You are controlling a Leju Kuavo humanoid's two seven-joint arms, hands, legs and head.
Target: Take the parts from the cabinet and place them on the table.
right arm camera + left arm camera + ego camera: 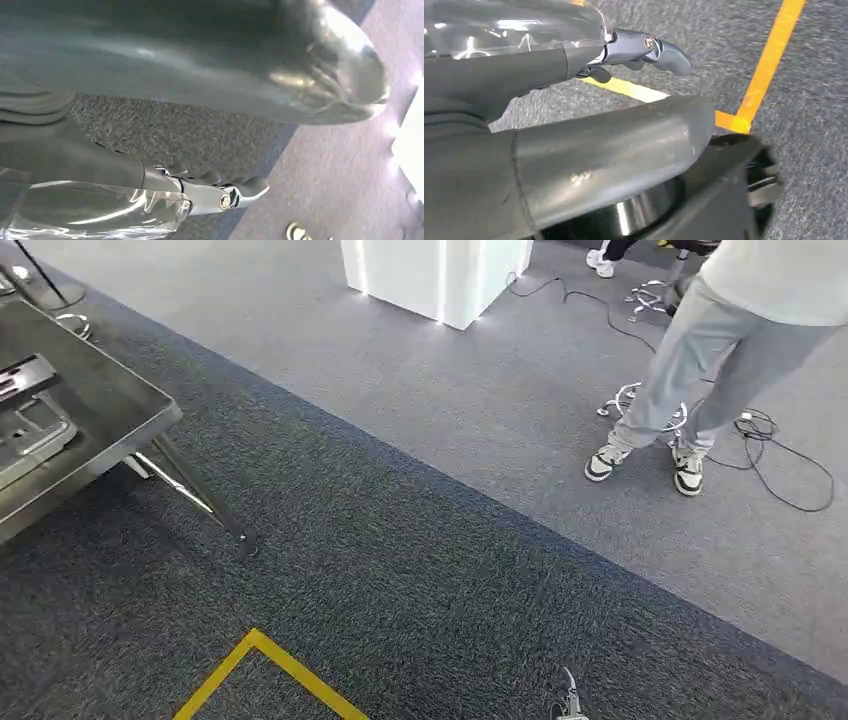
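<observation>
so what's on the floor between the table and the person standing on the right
In the head view, only bare carpet lies between the table and the person: a dark grey strip, then lighter grey; nothing stands on that stretch.

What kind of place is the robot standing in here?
Probably an indoor lab or demo hall. The floor is grey carpet marked with yellow tape. A metal table holds metal parts, loose cables run over the floor, and a person stands near a lit white pedestal.
</observation>
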